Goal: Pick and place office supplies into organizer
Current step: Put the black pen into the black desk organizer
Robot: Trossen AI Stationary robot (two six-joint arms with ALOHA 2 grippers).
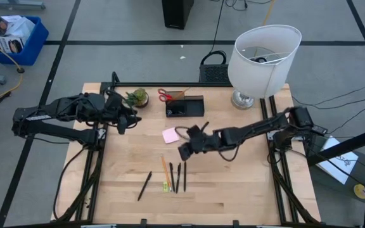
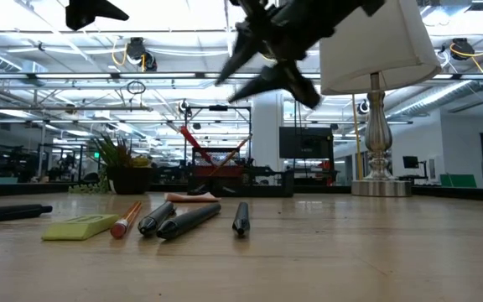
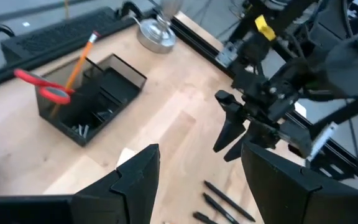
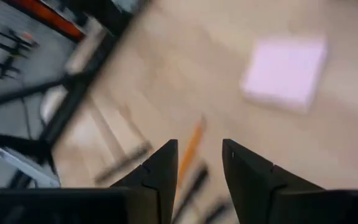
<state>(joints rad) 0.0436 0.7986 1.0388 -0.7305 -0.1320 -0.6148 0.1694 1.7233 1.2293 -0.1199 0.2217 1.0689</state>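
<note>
right gripper hanging open over the pens, organizer waiting at the far edge

the right gripper (image 1: 185, 149) is hanging above the middle of the table (image 1: 246, 183), raised clear of the wood, with its two fingers spread apart and nothing between them. in the right wrist view it is looking down past its own fingers (image 4: 160, 171) at an orange pencil (image 4: 190, 149) and the pink sticky-note pad (image 4: 284, 71), both blurred.

the left gripper (image 1: 127, 120) is waiting near the far left part of the table, just beside the small potted plant (image 1: 137, 97), its fingers also parted and holding nothing.

the organizer (image 1: 185, 106) is sitting at the far edge of the table, left of the white lamp (image 1: 263, 60). red-handled scissors (image 1: 166, 95) and another pencil (image 3: 82, 53) are standing in its taller end, and small metal bits are lying in a low compartment.

the sticky-note pad is lying flat near the table's centre, just left of the right gripper. nearer the front, the orange pencil, a small yellow-green piece (image 1: 167, 187) and three black pens (image 1: 181, 176) are lying close together, and one more pen (image 1: 144, 185) is lying apart to their left.
</note>
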